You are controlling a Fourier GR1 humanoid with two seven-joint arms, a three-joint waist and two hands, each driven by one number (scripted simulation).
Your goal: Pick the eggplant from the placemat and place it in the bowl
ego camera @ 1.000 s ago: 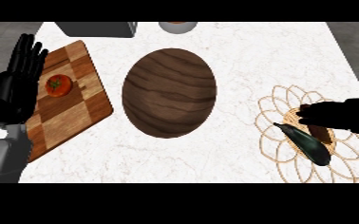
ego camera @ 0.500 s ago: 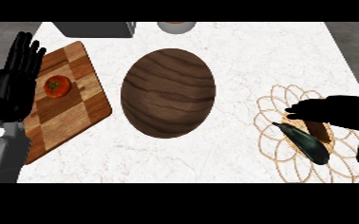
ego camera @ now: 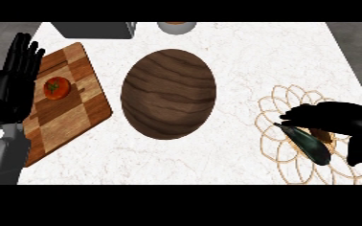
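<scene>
Head view, right hand fingers half-curled over eggplant, grasp unclear

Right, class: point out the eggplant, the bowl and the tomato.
eggplant (ego camera: pixel 309 144), head view, middle of its dark body
bowl (ego camera: pixel 169 93), head view, centre of its wooden inside
tomato (ego camera: pixel 56 87), head view, its red top

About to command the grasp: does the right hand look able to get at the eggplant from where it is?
Probably yes. The right hand hangs directly over the eggplant on the placemat, fingers not yet curled round it, and nothing stands between them; the bowl is well aside.
</scene>
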